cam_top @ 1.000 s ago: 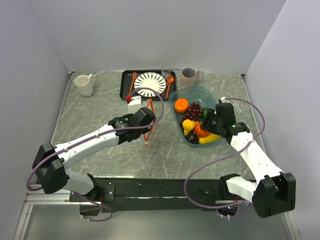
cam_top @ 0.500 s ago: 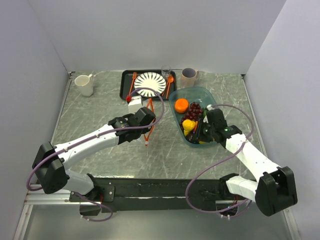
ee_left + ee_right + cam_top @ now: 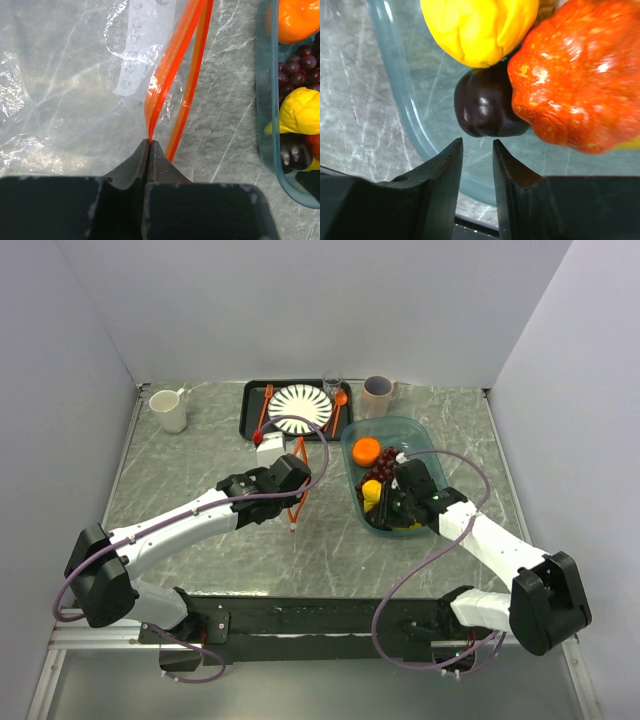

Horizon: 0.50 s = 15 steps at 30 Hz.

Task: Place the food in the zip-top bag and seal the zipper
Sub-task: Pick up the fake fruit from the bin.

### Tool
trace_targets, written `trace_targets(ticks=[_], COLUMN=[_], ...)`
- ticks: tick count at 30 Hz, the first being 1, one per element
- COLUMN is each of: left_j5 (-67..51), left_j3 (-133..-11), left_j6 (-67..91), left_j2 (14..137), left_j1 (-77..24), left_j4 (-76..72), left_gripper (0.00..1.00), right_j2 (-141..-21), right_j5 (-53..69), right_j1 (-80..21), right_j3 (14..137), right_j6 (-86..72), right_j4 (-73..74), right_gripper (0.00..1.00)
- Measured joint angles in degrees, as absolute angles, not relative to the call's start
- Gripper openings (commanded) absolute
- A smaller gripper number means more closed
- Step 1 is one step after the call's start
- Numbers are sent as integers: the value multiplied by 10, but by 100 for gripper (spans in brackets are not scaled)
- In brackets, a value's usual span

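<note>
At the right wrist — hidden from above — right pincer [image 3: 477,146] slightly parted, empty, near dark purple piece [image 3: 487,107]. Left pincer [image 3: 150,143] pinches zipper [image 3: 159,87].

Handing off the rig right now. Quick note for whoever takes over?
Left pincer: shut on the zipper at the mouth of the zip-top bag. The two strips stand apart, so the mouth is open.
Right pincer: slightly open, empty, down in the teal tub, just short of a dark purple piece.
Food: round orange, yellow piece and the rest in view lie in the tub. None shows in the bag.
Done: bag gripped and open.
Left: move each piece into the bag, then seal the zipper.
</note>
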<state>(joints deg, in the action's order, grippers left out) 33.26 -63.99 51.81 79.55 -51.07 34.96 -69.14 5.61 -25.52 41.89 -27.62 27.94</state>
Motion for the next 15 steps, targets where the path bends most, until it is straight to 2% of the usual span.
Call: trace_targets(ticks=[5,10,15], left_j5=[332,332,332], left_j3=[-640,-640,-640], left_j6=[518,518,517], left_j2=[795,795,793], left_j1=[-511,-511,-511], left_j4=[349,349,349], left_gripper=[1,1,1], right_j2=[-664,-667,-748], right_j5=[27,7,1], right_j1=[-253,-206,-141], right_j3=[477,555,608], right_j6=[-280,-283,-286], right_j4=[296,288,272], right_gripper=[80,81,81])
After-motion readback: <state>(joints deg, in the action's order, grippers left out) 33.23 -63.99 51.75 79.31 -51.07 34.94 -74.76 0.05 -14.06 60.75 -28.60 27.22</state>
